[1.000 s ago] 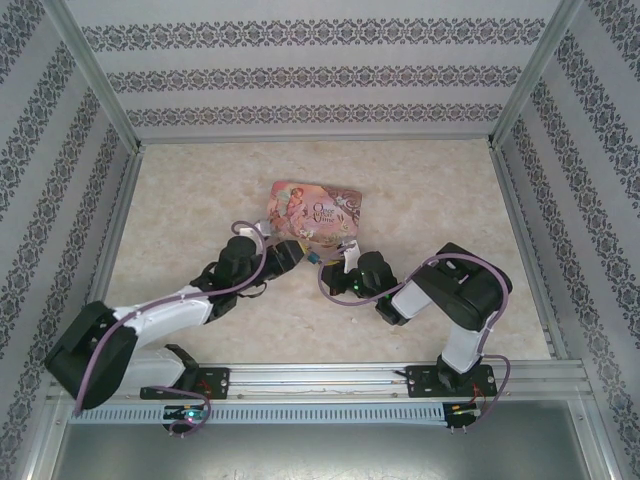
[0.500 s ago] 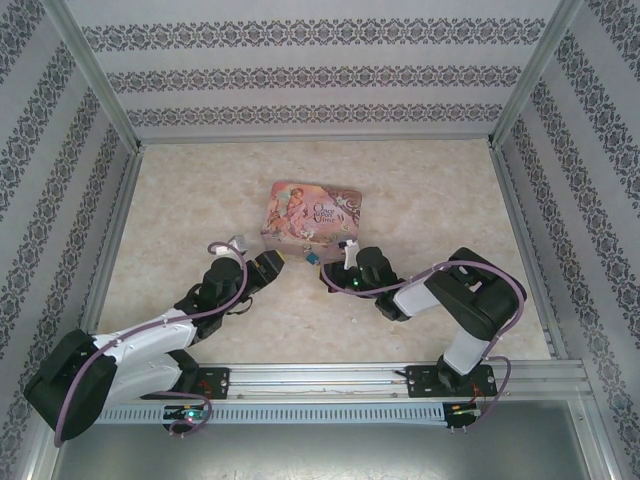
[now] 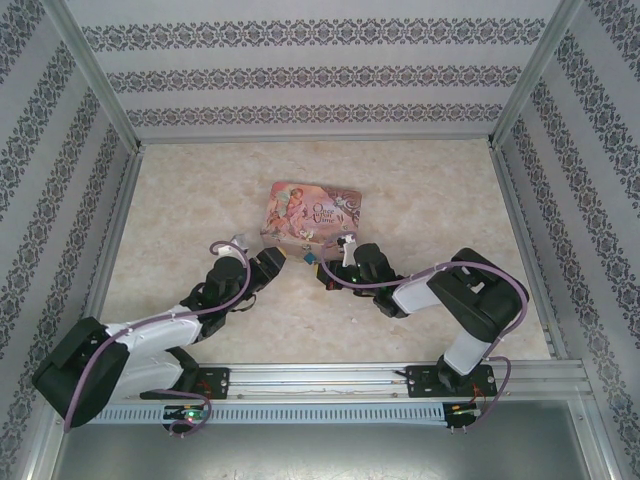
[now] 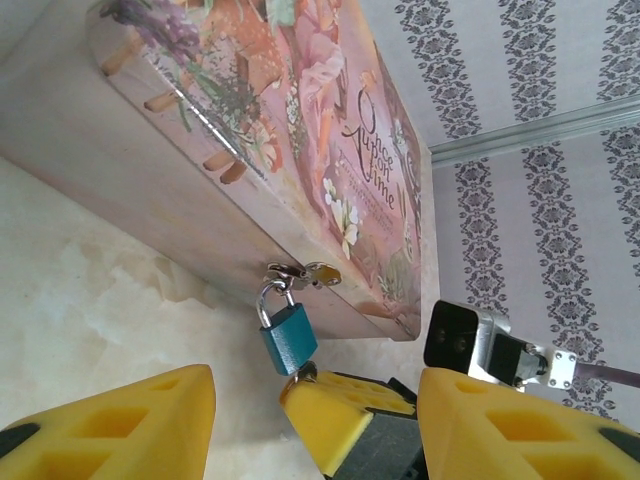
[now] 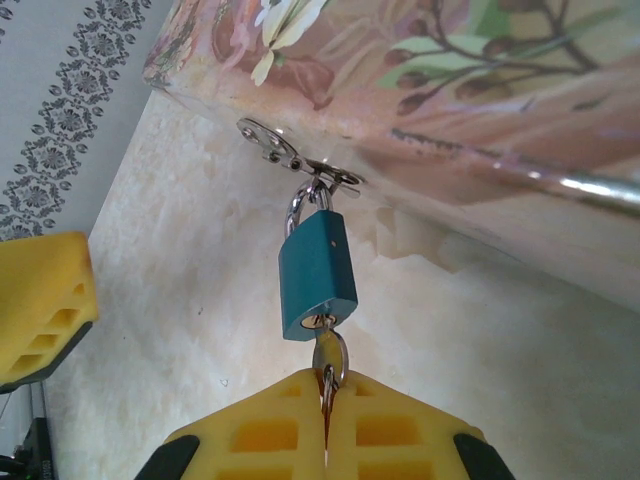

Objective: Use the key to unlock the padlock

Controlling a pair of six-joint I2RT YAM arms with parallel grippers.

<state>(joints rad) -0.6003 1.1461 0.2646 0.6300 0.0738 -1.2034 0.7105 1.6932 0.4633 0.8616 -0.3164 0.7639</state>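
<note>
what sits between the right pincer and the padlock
The key: the right pincer pinches its head, blade up in the padlock, seen from the right wrist.

Smooth satin teal paint coats the padlock (image 5: 318, 272), its shackle (image 5: 294, 214) bright polished metal; the key (image 5: 329, 352) is shiny metal too. The printed tin (image 5: 450, 80) is glossy, catching light. The right tool (image 5: 325, 390) wears matt, holed yellow foam pads (image 5: 265, 432). The bench (image 5: 180, 300) is pale, marbled, dull.

Damask-striped walls (image 3: 320, 75), perhaps marble tabletop (image 3: 420, 190)
</note>
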